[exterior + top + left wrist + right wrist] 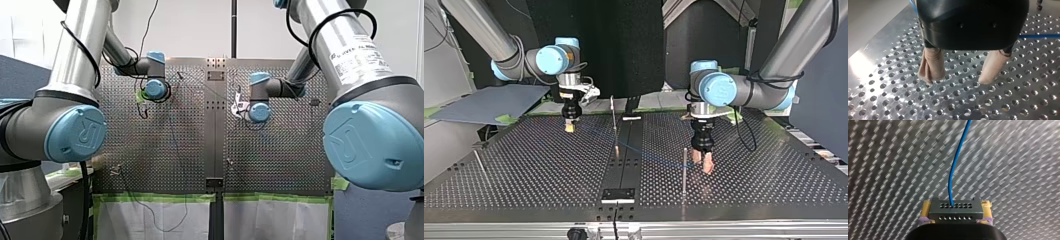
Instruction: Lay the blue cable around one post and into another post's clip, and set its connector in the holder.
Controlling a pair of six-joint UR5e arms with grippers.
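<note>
Left fingers point(931, 65) spread, right fingers point(926, 209) clamped

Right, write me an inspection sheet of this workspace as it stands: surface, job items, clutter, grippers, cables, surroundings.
Surface: perforated metal table, bare under both grippers.
Job's things: dark grey connector with rows of holes, thin blue cable running out of it; slim metal posts upright; flat black block, likely the holder, at the top view's near edge, connector not in it.
Clutter: nothing seen.
Grippers: my right gripper shut on the connector between yellow pads; my left gripper open, beige pads apart, nothing between them.
Cables: blue cable passes beside my left gripper, unheld; black arm cable hangs off my left arm.
Surroundings: green tape along the table edge; grey sheet at the top view's left.
</note>
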